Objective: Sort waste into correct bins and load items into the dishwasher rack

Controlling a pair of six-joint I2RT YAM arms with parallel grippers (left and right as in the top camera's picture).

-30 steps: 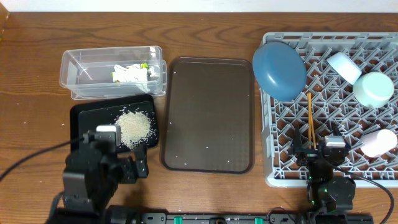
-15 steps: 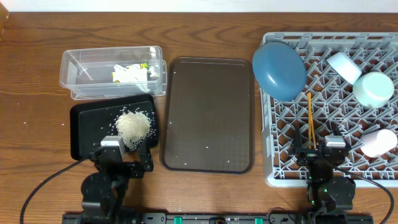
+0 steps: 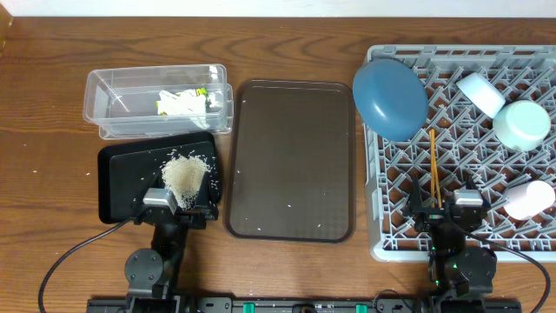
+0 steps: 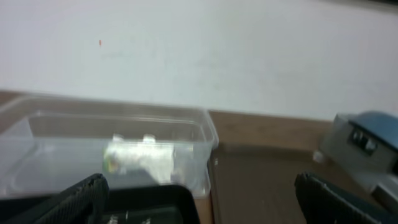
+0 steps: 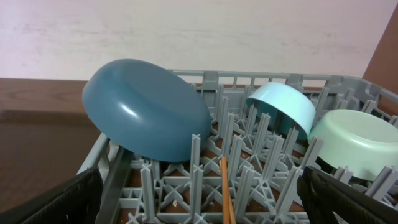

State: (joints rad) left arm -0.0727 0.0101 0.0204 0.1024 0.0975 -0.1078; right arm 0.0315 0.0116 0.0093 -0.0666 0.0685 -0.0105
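Left pincer [image 3: 181, 211], right pincer [image 3: 443, 211] both spread, empty. Looks all sorted; retract straight, clear of rice [image 3: 187, 174] and chopsticks [image 3: 432, 161].

even bright light overhead; left wrist view blurred.

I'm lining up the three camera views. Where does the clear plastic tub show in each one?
Overhead: clear tub at upper left, just behind the black tray.
Left wrist: clear tub across the left and centre, white tissue inside.
Right wrist: not in it.
Shared landmark: the grey rack, at right overhead, blurred at the left wrist view's right edge, filling the right wrist view.
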